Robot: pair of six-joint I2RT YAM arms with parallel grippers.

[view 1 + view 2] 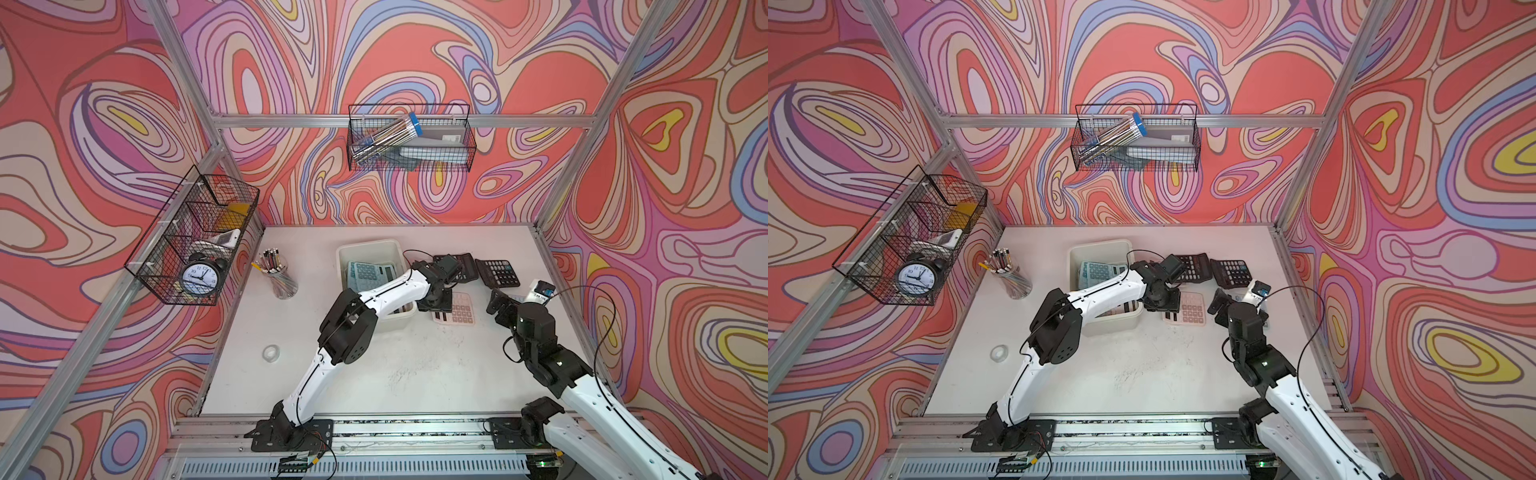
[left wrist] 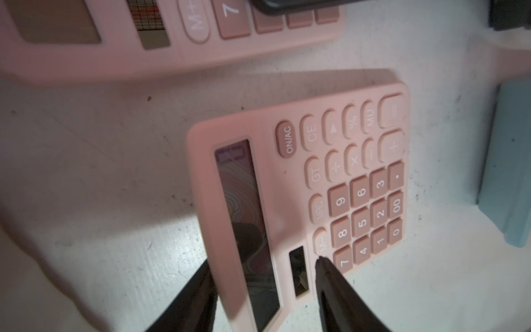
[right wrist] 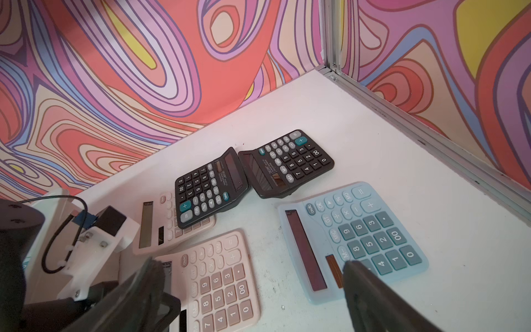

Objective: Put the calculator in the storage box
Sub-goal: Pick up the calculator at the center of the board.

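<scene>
A white table (image 1: 374, 374) is sitting inside walls (image 1: 415, 62) patterned with pink and red swirls. The cream box (image 1: 368, 244) is standing toward the back of the table, with a blue-green calculator (image 1: 368, 270) lying inside it.

The pink calculator (image 2: 330, 178) is lying on the table just to the right of the box, outside it. The left gripper (image 2: 263, 261) is reaching down over its display end. Its fingers (image 2: 339, 287) are partly spread, one beside the calculator's edge and one over its face by the M- key (whether they are actually pinching it cannot be told).

Behind the pink calculator, a black calculator (image 3: 211, 189) is overlapping a pale calculator (image 3: 152, 227), with a second black calculator (image 3: 287, 163) just beside it. A blue calculator (image 3: 359, 235) is lying to the right. The right gripper (image 3: 253, 263) is hovering over the pink and blue ones, spread wide and holding nothing.
</scene>
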